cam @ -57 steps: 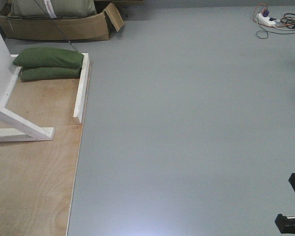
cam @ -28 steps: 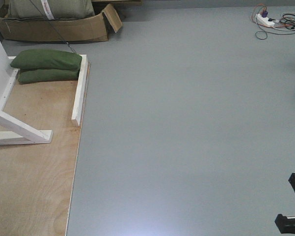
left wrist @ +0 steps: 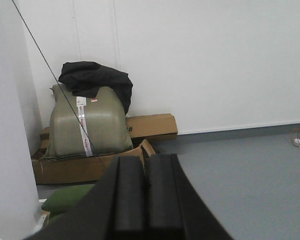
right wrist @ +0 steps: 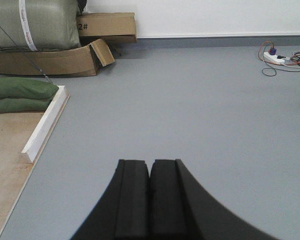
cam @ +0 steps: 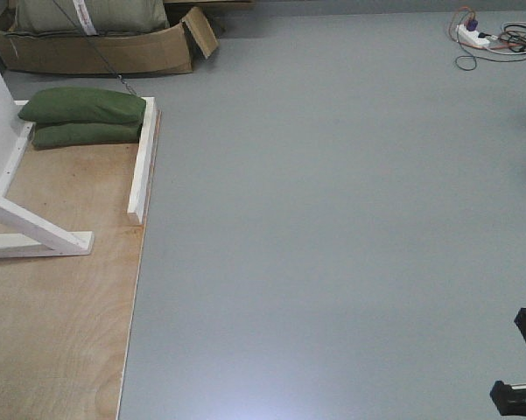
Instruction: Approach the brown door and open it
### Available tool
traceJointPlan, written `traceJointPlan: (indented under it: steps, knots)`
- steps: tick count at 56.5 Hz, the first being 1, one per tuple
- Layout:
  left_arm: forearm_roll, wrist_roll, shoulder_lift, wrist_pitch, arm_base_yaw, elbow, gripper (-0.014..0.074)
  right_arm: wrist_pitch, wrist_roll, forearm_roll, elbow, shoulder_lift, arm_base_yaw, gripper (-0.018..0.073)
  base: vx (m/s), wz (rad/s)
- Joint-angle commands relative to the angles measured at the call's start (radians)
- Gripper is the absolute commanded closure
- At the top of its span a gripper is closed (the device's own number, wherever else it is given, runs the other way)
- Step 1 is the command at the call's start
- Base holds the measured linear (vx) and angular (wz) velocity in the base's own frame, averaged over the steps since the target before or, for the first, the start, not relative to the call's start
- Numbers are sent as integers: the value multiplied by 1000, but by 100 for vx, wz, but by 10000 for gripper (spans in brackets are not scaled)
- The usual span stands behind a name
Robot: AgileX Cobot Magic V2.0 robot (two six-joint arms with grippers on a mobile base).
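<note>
The left gripper (left wrist: 146,162) points level and forward in its wrist view, its two black fingers (left wrist: 130,192) pressed flat together with only a thin seam between them and nothing held. The right gripper (right wrist: 150,166) is tilted slightly downward, and its fingers (right wrist: 165,197) likewise meet along a narrow line, gripping nothing. In the front-facing view only a black arm part (cam: 522,378) shows, at the lower right edge of the picture; the rest of both arms lies outside it.
</note>
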Motion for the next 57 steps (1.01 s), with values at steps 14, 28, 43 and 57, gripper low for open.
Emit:
traceJointPlan:
  steps: [14, 28, 43, 57]
  knots:
    - [-3, -2, -14, -115, -1, -27, 530, -78, -6, -3, 4, -6, 2, 559, 0, 0]
    - [-12, -137, 96, -393, 1, -66, 530, -78, -6, -3, 4, -6, 2, 559, 0, 0]
    - [-10, -113, 257, -249, 2, -345, 530, -78, -6, -3, 4, -6, 2, 559, 0, 0]
    - [-10, 75, 348, -96, 61, -631, 530, -78, -6, -3, 4, -6, 2, 559, 0, 0]
